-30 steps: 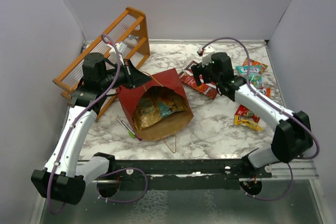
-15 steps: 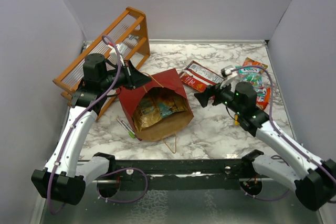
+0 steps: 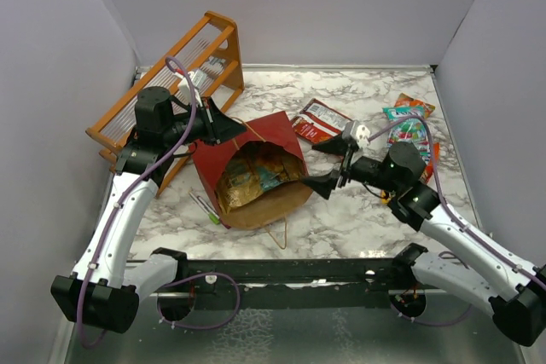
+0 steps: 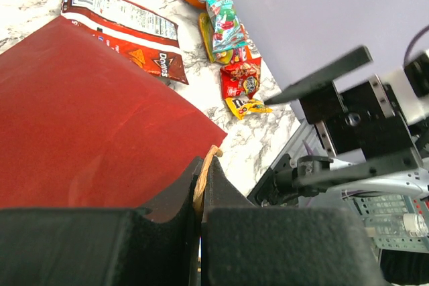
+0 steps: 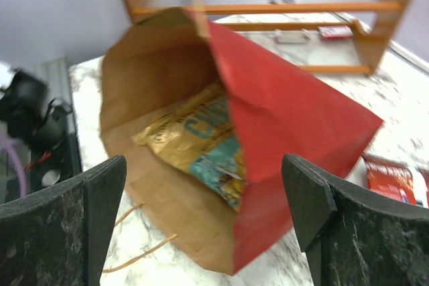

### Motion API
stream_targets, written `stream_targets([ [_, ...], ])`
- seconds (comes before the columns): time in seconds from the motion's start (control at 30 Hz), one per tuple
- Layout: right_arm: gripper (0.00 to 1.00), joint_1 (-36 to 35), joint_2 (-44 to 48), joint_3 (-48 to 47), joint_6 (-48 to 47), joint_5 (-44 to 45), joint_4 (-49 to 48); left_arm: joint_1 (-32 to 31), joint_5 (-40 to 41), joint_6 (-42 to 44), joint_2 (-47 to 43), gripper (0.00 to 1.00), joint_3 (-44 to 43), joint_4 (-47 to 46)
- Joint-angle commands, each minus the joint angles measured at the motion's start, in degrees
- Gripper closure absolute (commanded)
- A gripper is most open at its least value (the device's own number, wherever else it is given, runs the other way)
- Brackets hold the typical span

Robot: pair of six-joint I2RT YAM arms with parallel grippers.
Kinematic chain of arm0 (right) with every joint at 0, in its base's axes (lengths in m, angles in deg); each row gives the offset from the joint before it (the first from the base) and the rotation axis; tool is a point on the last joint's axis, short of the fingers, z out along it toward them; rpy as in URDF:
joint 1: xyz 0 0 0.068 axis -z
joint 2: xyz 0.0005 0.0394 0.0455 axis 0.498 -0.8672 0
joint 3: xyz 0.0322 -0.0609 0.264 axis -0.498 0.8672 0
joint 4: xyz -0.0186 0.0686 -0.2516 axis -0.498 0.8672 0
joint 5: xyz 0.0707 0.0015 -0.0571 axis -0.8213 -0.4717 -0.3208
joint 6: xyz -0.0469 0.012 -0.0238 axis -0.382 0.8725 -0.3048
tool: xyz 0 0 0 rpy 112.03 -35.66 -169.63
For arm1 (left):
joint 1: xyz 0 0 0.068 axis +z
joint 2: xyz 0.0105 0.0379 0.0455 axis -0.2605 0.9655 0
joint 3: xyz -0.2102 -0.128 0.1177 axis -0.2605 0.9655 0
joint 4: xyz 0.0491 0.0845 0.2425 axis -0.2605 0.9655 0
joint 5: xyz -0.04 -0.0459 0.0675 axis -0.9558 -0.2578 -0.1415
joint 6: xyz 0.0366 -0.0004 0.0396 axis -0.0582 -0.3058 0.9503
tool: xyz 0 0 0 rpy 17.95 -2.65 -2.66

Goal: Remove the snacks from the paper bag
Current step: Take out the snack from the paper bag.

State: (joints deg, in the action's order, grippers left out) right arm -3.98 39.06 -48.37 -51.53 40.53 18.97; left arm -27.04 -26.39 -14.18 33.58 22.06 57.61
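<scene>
The paper bag (image 3: pixel 286 130) lies on its side, dark red outside, its brown mouth facing the near edge. A gold packet (image 3: pixel 243 178) and a teal packet (image 3: pixel 271 175) lie inside. My left gripper (image 3: pixel 223 128) is shut on the bag's upper tan handle (image 4: pixel 206 165) and holds the mouth open. My right gripper (image 3: pixel 326 166) is open and empty, just right of the mouth and pointing at it. In the right wrist view the gold packet (image 5: pixel 191 128) and the teal packet (image 5: pixel 221 165) lie ahead between my wide fingers (image 5: pixel 67 226).
A red Doritos packet (image 3: pixel 320 119) lies behind the bag. Teal, orange, red and yellow packets (image 3: pixel 408 117) lie at back right. An orange wooden rack (image 3: pixel 171 74) stands at back left. Green and pink markers (image 3: pixel 205 208) lie left of the bag. The lower handle (image 3: pixel 277 232) rests on the table.
My right arm has swung from the snacks at the back right up to the bag's mouth, its jaws now spread wide. The left gripper and the bag have not moved.
</scene>
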Motion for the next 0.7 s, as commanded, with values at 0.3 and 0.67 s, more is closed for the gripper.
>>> stream_targets([
  [0.3, 0.01, -34.4, -15.6, -7.2, -38.8, 35.8, 9.5, 0.3, 0.5, 0.6, 1.0, 1.00, -0.8, -1.0],
  [0.67, 0.04, -36.5, -31.4, -5.9, -64.4, 51.3, -4.3, 0.4, 1.4, 1.4, 0.3, 1.00, -0.2, 0.3],
])
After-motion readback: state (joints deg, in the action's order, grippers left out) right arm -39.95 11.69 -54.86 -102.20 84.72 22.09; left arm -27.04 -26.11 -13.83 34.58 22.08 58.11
